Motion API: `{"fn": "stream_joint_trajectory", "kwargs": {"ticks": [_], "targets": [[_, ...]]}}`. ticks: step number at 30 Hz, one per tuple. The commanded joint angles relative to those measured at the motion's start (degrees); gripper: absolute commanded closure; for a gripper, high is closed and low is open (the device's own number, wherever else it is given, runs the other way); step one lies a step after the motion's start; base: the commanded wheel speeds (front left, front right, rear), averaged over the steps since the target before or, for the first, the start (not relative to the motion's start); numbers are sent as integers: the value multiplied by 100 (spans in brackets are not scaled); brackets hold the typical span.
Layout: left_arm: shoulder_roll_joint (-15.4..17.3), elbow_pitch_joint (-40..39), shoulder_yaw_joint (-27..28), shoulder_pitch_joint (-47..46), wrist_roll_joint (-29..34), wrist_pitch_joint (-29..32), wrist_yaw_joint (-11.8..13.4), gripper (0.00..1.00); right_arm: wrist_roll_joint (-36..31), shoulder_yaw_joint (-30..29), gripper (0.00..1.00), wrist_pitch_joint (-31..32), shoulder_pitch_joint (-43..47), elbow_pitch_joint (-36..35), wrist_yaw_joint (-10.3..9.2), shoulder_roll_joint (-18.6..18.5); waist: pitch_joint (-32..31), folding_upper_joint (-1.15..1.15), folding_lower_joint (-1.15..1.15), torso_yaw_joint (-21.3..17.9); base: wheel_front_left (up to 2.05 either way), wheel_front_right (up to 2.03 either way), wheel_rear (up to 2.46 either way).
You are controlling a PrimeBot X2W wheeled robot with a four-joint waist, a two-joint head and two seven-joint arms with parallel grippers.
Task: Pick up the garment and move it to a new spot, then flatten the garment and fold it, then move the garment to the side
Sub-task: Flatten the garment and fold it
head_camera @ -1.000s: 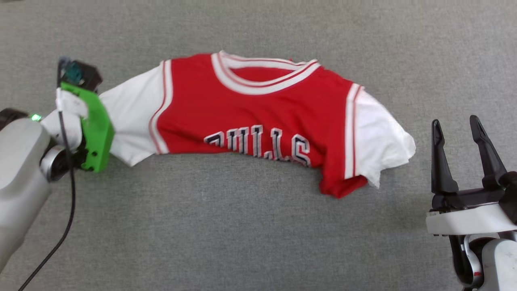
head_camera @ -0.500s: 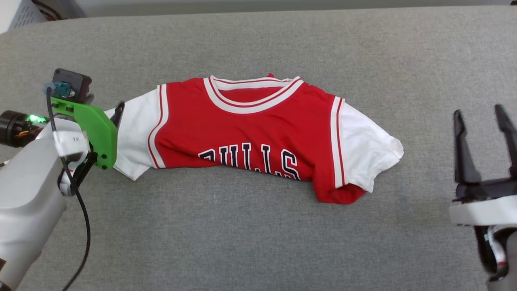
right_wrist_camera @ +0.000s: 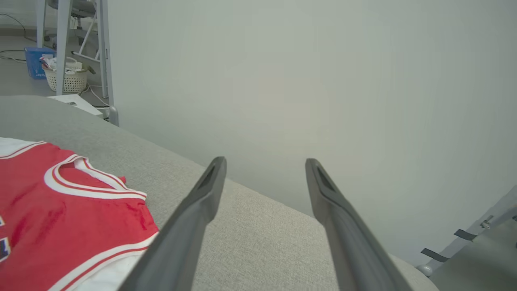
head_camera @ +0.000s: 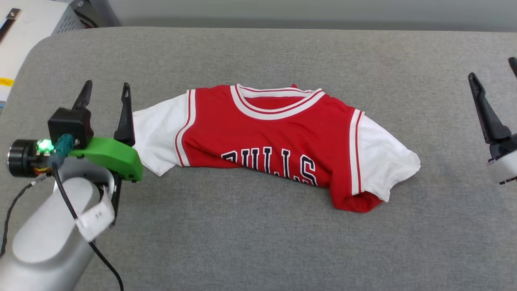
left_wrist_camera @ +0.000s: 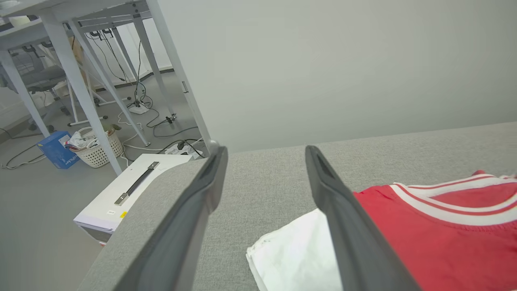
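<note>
The garment [head_camera: 266, 137], a red jersey with white sleeves and black "BULLS" lettering, lies folded on the grey padded table [head_camera: 258, 242], collar toward the far edge. My left gripper [head_camera: 106, 85] stands open just left of the garment's white sleeve [head_camera: 155, 133], nothing between its fingers. In the left wrist view the left gripper [left_wrist_camera: 264, 149] is open over bare table, the sleeve [left_wrist_camera: 295, 254] showing beside its right finger. My right gripper [head_camera: 492, 68] is open at the right edge, well clear of the garment. In the right wrist view the right gripper [right_wrist_camera: 265, 160] is empty, the garment [right_wrist_camera: 60, 202] at lower left.
A white case [head_camera: 24, 28] sits off the table's far left corner, also in the left wrist view as the white case [left_wrist_camera: 129, 190]. Behind the table is a pale wall [left_wrist_camera: 343, 60]. Table legs [left_wrist_camera: 80, 89], cables and a basket [left_wrist_camera: 97, 149] stand on the floor at left.
My left gripper has opened, let go of the white sleeve and drawn back beside it, fingers now pointing level. The head view has shifted, bringing the table's far edge into it.
</note>
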Motion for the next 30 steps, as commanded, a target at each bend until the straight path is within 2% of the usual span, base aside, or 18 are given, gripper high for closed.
{"fn": "stream_joint_trajectory", "kwargs": {"ticks": [1,5,8,10,11,15,18,21,30], "targets": [[-68,-229,178,266,203,-30,157,0,226,275,0,214,-255,46,-5,-238,4,0,0,70,0,0,0],[-252,-928,682,934,723,-32,498,0,1049,1115,0,1101,-710,115,-5,-878,58,0,0,149,0,0,0],[-451,-1282,1003,1329,1098,-32,616,0,1691,1737,0,1934,-991,114,-5,-1290,136,0,0,205,0,0,0],[-583,-1514,1167,1576,1318,-33,645,0,2112,2095,0,2514,-1140,107,-5,-1492,204,0,0,244,0,0,0],[-696,-1663,1281,1802,1501,-33,628,0,2507,2385,0,3114,-1260,132,-5,-1647,276,0,0,286,0,0,0],[-972,-1756,1449,2030,1751,-33,488,0,3041,2884,0,4069,-1497,171,-5,-1845,486,0,0,390,0,0,0],[-1147,-1700,1528,2036,1889,-33,364,0,3241,3073,0,4418,-1626,295,-5,-1837,623,0,0,462,0,0,0],[-1349,-1653,1626,1965,2041,-33,216,0,3357,3247,0,4498,-1691,496,-5,-1725,782,0,0,567,0,0,0],[-1699,-1467,1936,1960,2421,-33,-149,0,3432,4114,0,4229,-1487,1189,-5,-1283,824,0,0,640,0,0,0]]}}
